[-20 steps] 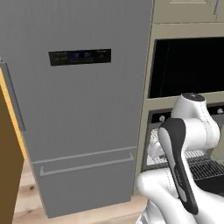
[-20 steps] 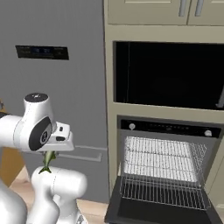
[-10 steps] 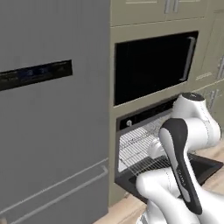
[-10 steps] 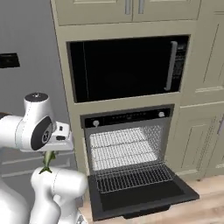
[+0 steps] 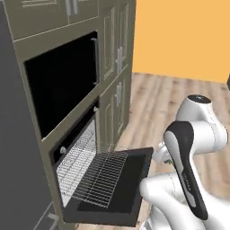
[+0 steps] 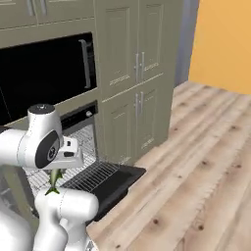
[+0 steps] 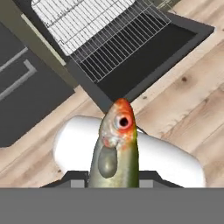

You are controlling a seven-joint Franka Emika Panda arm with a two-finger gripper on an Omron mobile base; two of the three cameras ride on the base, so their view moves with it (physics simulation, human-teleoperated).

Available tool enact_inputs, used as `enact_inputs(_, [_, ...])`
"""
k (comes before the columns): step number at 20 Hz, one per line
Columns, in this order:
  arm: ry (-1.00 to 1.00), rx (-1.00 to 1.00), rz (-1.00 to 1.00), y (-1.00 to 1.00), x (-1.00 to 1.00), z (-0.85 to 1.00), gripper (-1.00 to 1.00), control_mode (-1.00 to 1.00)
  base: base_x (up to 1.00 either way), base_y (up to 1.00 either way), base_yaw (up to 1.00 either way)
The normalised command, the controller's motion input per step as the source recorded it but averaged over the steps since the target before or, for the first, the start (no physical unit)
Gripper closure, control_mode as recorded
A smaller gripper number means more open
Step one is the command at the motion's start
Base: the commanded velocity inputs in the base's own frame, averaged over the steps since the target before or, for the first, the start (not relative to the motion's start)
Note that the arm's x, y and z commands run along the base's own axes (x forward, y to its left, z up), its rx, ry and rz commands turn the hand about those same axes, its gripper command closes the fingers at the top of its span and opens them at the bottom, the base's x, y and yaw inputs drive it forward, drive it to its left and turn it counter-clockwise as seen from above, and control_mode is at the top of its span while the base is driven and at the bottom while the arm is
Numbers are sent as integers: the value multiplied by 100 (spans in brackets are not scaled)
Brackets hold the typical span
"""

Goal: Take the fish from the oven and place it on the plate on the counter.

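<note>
The fish (image 7: 114, 151) is out of the oven (image 5: 96, 173) and sits in the gripper (image 6: 55, 177), head poking out away from the hand — the jaws are closed on its sides. In the right base view it hangs down, small and green, under the hand and over the robot's white body. So the step in hand looks like carrying: the fish is picked up, but no plate or counter is in sight. The next move calls for finding the plate, then holding the fish tight until it is over it. The oven door (image 5: 121, 184) is open and lies flat, with the wire rack (image 5: 99, 175) pulled out over it. Beige cupboards (image 6: 135, 78) stand beside the oven, the floor (image 6: 196, 162) is pale wood, and an orange wall (image 6: 223, 44) is at the back.
</note>
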Motion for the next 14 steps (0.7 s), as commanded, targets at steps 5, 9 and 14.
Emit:
enact_inputs(5, [0, 0, 0, 0, 0, 0, 100, 100, 0, -5, -93])
enact_inputs(9, [0, 0, 0, 0, 0, 0, 100, 100, 0, -16, -87])
enact_inputs(14, [0, 0, 0, 0, 0, 0, 100, 100, 0, -14, -87])
